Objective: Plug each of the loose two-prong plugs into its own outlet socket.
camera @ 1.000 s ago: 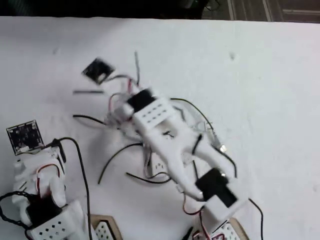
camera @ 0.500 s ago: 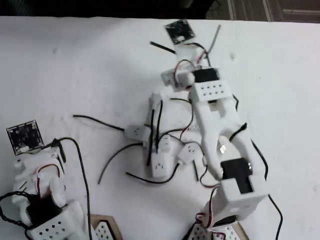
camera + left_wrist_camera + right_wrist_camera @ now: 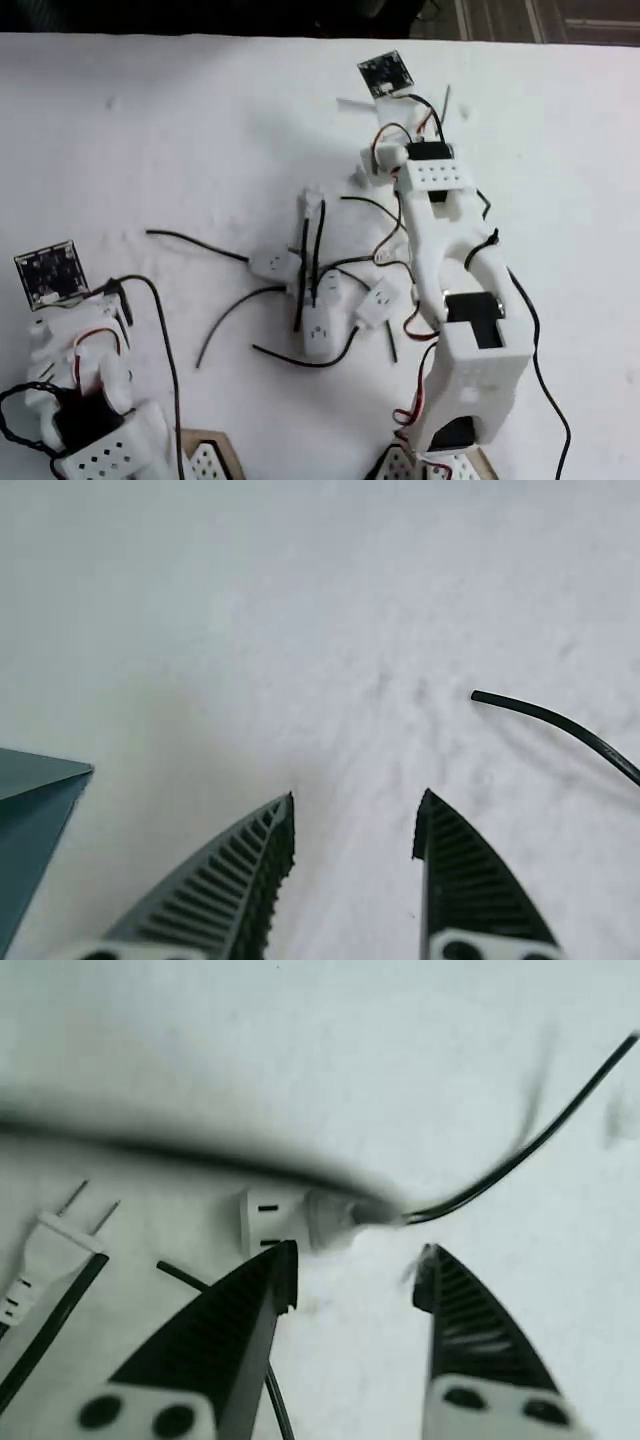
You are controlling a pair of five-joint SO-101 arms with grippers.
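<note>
Several white outlet sockets and plugs on short black cords lie tangled mid-table: one socket (image 3: 320, 335), another (image 3: 375, 305), a third piece (image 3: 275, 265) and a plug (image 3: 310, 200). The right arm (image 3: 440, 230) stretches past the far right of this cluster. In its wrist view the right gripper (image 3: 355, 1260) is open over cloth with a black cord on it. A white socket (image 3: 265, 1222) with two slots lies just past one fingertip, its black cord (image 3: 520, 1150) running off. A white two-prong plug (image 3: 50, 1245) lies apart to the side. The left gripper (image 3: 355, 810) is open and empty at the near left, close to a black cord end (image 3: 540, 720).
The white table cloth (image 3: 150, 120) is bare across the far left and the right side. Loose black cords (image 3: 225, 315) trail from the cluster toward the left arm (image 3: 90, 400). A teal corner (image 3: 30, 800) sits beside the left gripper. Wooden arm bases (image 3: 210, 455) stand at the near edge.
The right arm has swung from over the left of the cluster to its far right, uncovering the sockets and plugs. The left arm has not moved.
</note>
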